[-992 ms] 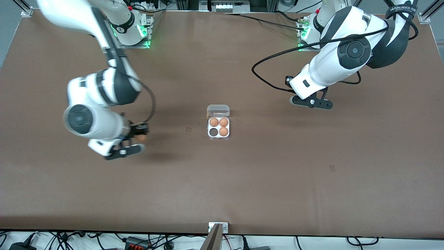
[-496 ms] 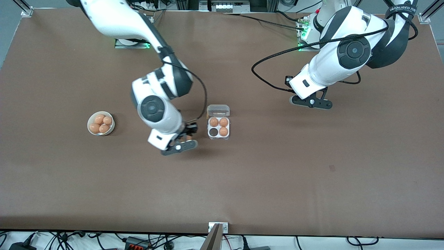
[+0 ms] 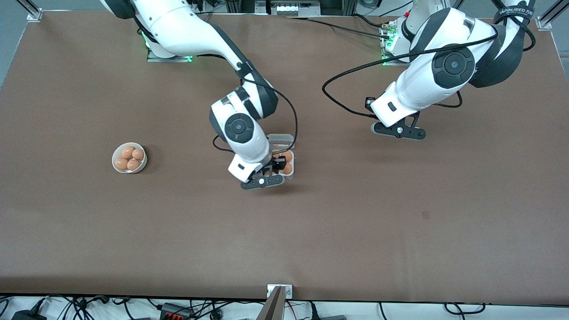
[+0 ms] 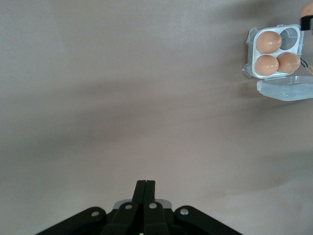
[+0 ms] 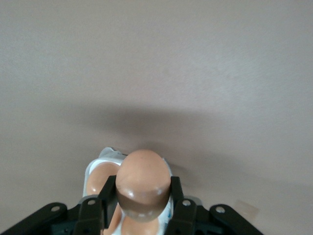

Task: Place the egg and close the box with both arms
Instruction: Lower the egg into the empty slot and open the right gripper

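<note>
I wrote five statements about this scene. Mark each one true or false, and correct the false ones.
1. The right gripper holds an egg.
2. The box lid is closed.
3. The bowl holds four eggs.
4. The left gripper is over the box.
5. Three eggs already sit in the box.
1. True: the right gripper is shut on the egg.
2. False: the lid of the box is open.
3. True: the bowl holds four eggs.
4. False: the left gripper is shut over bare table, waiting; the right gripper is over the box.
5. True.

Table (image 3: 355,231): box (image 3: 291,171), bowl (image 3: 116,168).
</note>
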Robot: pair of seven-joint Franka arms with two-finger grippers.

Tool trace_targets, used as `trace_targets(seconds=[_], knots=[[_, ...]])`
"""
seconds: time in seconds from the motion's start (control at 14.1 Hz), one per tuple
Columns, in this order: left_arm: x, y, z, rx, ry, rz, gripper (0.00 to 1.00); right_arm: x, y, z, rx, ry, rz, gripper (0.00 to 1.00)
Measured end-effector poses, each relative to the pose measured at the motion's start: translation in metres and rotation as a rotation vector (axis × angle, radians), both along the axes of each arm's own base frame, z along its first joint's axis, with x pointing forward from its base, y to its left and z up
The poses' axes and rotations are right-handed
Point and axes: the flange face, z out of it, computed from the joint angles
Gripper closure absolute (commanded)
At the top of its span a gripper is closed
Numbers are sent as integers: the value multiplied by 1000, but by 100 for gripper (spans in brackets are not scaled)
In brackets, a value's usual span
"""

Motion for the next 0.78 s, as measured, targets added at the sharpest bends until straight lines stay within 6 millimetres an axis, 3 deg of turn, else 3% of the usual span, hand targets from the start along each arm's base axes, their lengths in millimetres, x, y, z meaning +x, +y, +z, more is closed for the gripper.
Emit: trace_targets(seconds=[0.35,0.78], knots=[[0,0,0,0,0,0,99,-7,-2,-17,-3,88,-25,77],[0,0,0,0,0,0,99,-12,-4,-22,-35,138,-19,77]])
